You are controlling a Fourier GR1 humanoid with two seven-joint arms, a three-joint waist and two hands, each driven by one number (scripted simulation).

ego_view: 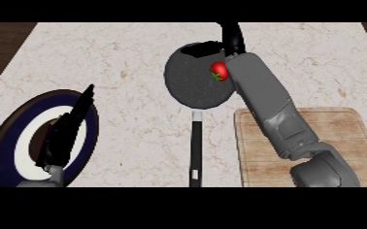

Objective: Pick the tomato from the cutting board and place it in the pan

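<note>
**Tomato at the pan: counter contents**

- Pan (195,85): dark, round, on the pale marbled counter (129,58); its long black handle ran toward the view's lower edge.
- Tomato (219,72): red, green stalk showing, seen over the pan's right side, against the right forearm.
- Right hand (234,35): reached across beyond the pan's far rim (whether its fingers were apart or closed could not be told).
- Cutting board (337,140): wooden, lower right, partly covered by the right arm.
- Left hand (68,126): fingers straight, resting above a blue-rimmed white plate (18,121), lower left.
- Writing or labels: none legible.
</note>
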